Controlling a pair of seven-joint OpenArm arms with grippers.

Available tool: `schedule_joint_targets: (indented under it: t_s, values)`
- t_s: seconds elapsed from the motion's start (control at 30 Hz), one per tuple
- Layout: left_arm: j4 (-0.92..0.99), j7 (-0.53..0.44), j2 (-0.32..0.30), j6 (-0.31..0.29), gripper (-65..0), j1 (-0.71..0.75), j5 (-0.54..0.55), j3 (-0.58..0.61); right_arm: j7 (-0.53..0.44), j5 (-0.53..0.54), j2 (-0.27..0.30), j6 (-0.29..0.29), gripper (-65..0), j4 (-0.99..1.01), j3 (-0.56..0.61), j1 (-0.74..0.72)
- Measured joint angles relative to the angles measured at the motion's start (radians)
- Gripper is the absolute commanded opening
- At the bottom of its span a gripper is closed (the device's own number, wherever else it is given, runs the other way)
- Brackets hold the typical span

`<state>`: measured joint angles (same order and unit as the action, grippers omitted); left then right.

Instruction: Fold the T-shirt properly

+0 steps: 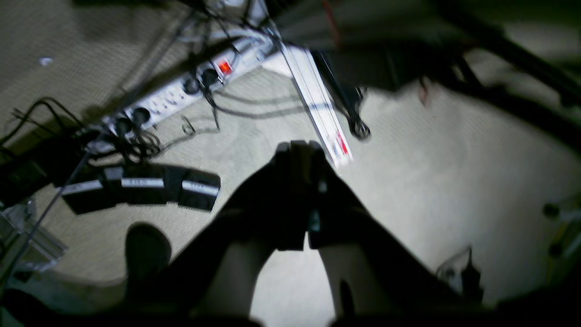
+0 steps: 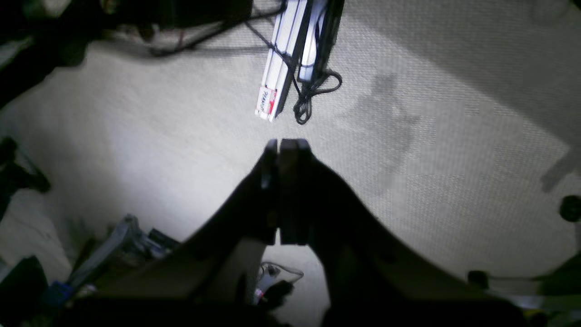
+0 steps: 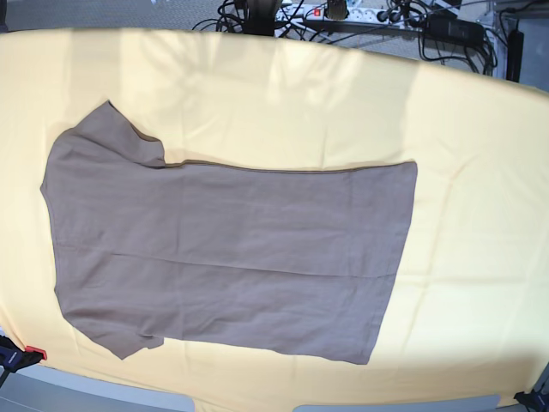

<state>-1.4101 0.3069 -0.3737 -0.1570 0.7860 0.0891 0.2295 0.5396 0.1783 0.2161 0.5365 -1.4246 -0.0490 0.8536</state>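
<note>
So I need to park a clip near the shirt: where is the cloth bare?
Bare yellow cloth runs wide beyond the T-shirt hem on the base view's right, and along the far edge above it. The near strip is narrow; the sleeve end leaves little margin.

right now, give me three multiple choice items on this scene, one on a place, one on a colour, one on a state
1. In the base view, toward which edge do the T-shirt sleeves lie?
A. left
B. right
C. top

2. What colour is the cloth under the T-shirt?
A. dark blue
B. pale yellow
C. red

3. How do the left tool and right tool stand?
A. both wide open
B. both shut and empty
C. both clamped on the T-shirt

Answers:
1. A, both short sleeves sit at the left end, the hem at the right.
2. B, pale yellow shows all around the garment.
3. B, the wrist views show the fingers pressed together above the floor, nothing between them.
</note>
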Motion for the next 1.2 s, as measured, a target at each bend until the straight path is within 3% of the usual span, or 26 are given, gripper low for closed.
schedule_joint_targets:
  t_s: [0.17, 0.27, 0.37, 0.5, 0.67, 0.83, 0.93, 1.07, 1.2]
  values:
    - [-0.223, 0.057, -0.105, 0.003, -65.0, 0.127, -0.008, -0.009, 0.064, 0.029, 0.027, -0.012, -65.0, -0.246, 0.002, 0.180]
    - [-0.363, 0.074, -0.143, -0.007, -65.0, 0.204, -0.003, -0.055, 0.065, 0.019, 0.059, -0.062, -65.0, -0.397, -0.001, 0.270]
    - [-0.503, 0.144, -0.152, -0.003, -65.0, 0.275, -0.010, -0.145, 0.070, 0.021, 0.069, -0.084, -65.0, -0.538, -0.003, 0.349]
    - [-0.680, 0.156, -0.156, -0.004, -65.0, 0.359, -0.009, -0.262, 0.119, 0.028, 0.063, -0.091, -65.0, -0.687, -0.033, 0.436]
    - [-0.851, 0.166, -0.156, -0.008, -65.0, 0.418, -0.008, -0.379, 0.121, 0.039, 0.067, -0.104, -65.0, -0.860, -0.161, 0.432]
    - [-0.932, 0.165, -0.156, -0.085, -65.0, 0.418, 0.026, -0.475, 0.158, 0.141, 0.063, -0.085, -65.0, -0.919, -0.305, 0.436]
    - [-0.931, 0.174, -0.155, -0.088, -65.0, 0.418, 0.039, -0.529, 0.111, 0.191, 0.064, -0.072, -65.0, -0.919, -0.406, 0.439]
    - [-0.931, 0.154, -0.158, -0.128, -65.0, 0.360, 0.053, -0.607, 0.117, 0.234, 0.064, 0.001, -65.0, -0.918, -0.504, 0.420]
    - [-0.930, 0.148, -0.177, -0.159, -65.0, 0.269, 0.052, -0.653, 0.112, 0.294, 0.066, 0.060, -65.0, -0.919, -0.566, 0.297]
